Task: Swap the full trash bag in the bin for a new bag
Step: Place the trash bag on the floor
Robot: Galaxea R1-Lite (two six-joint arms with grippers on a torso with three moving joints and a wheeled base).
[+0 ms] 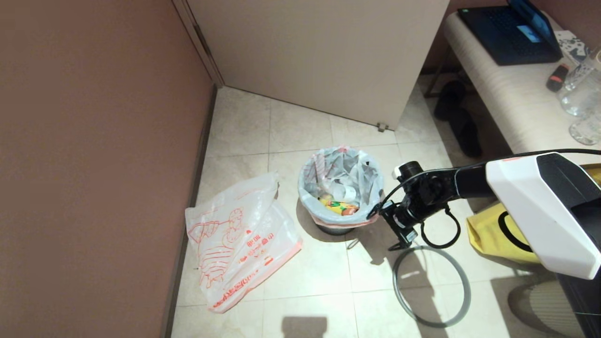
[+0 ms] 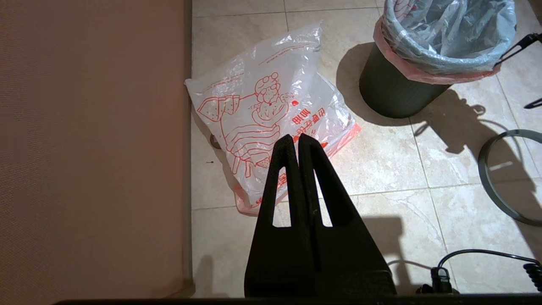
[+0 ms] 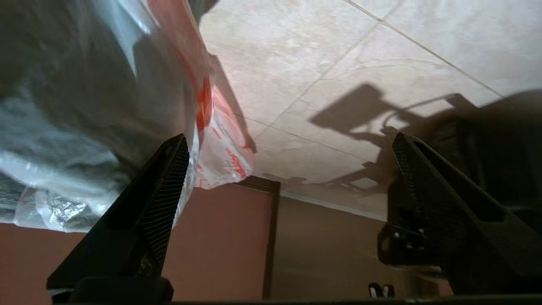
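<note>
At the head view's lower left the new bag (image 1: 242,241) lies flat on the floor, with the left gripper (image 2: 298,142) clenched and empty above it. At centre, the full trash bag (image 1: 340,185) sits in the bin (image 2: 391,95); the right gripper (image 1: 386,226), spread wide, straddles its rim. A thin pinch could tear the film or tip the bin.

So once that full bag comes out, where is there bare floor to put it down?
Bare tile lies between the bin and the door, and in front between the new bag and the grey hoop. It is crowded to the bin's right: the open right claw at the full trash bag, then the yellow tote.
</note>
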